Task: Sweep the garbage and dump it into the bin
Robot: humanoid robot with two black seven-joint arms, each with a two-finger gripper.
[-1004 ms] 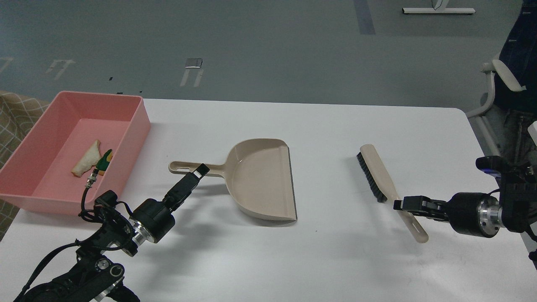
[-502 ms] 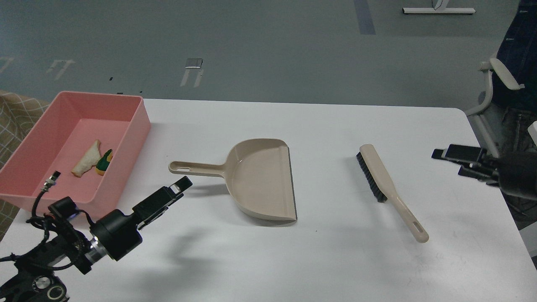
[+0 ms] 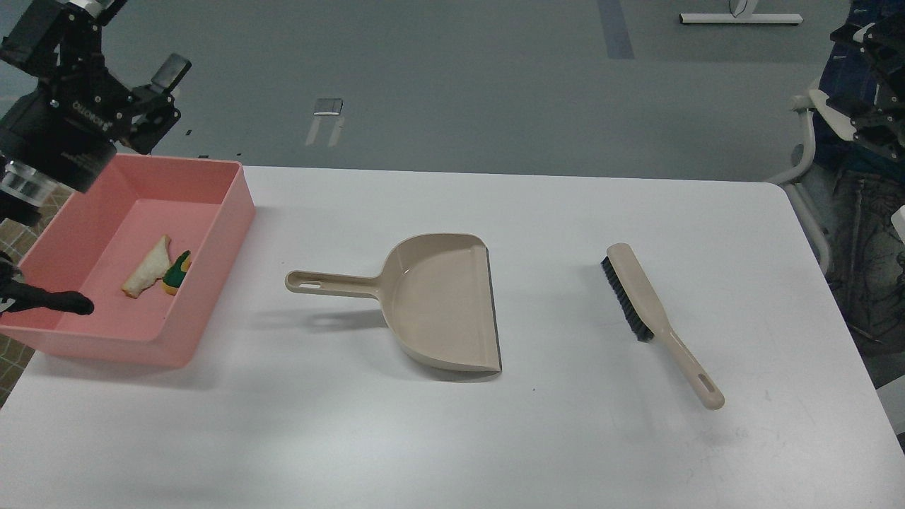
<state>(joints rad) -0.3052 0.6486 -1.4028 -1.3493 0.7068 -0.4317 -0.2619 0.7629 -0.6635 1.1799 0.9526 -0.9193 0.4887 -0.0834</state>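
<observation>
Your garbage (image 3: 157, 272) lies inside the bin (image 3: 212, 233), long axes running toward its far wall. Left gripper (image 3: 152, 85) above the bin's far-left corner, fingers apart, empty. Right gripper (image 3: 866, 85): raised beyond the table's far-right corner, holding neither brush nor dustpan; open or closed, can't tell. Open table right of the bin up to the dustpan (image 3: 438, 304).

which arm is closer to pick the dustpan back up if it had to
Left, probably. The beige plastic dustpan points its handle toward the salmon-pink plastic bin, the side where the left gripper is raised. The right gripper is beyond the table's far-right corner.
</observation>
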